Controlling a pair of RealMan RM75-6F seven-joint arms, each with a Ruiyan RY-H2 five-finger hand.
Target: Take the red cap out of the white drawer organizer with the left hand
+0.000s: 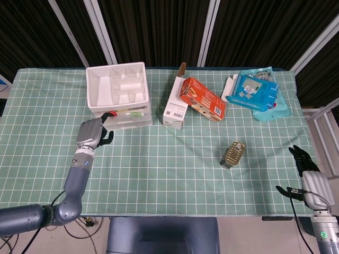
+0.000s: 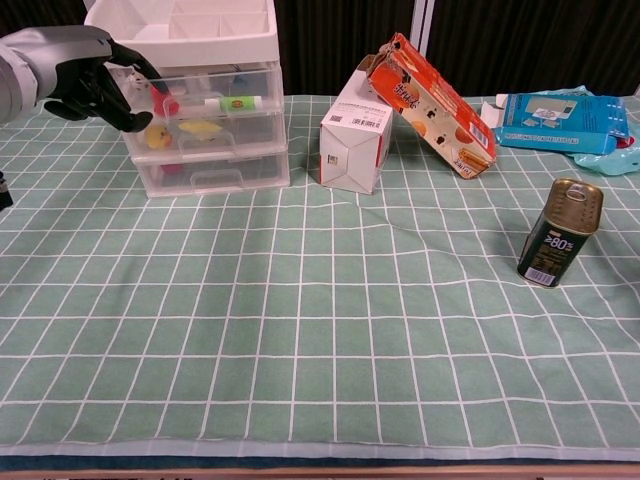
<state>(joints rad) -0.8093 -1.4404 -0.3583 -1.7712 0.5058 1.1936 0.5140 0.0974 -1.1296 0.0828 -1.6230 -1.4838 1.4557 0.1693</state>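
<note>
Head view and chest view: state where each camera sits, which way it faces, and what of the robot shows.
Head view: high above the near table edge, looking steeply down on the whole table; shows the left hand with its arm at the organizer, and the right hand off the table's right edge.
Chest view: low at the near edge, looking slantingly down across the cloth toward the far side; only the left hand shows, at the organizer's top drawer by the red cap.
Shared: left hand, organizer, cartons, can, blue packet.
</note>
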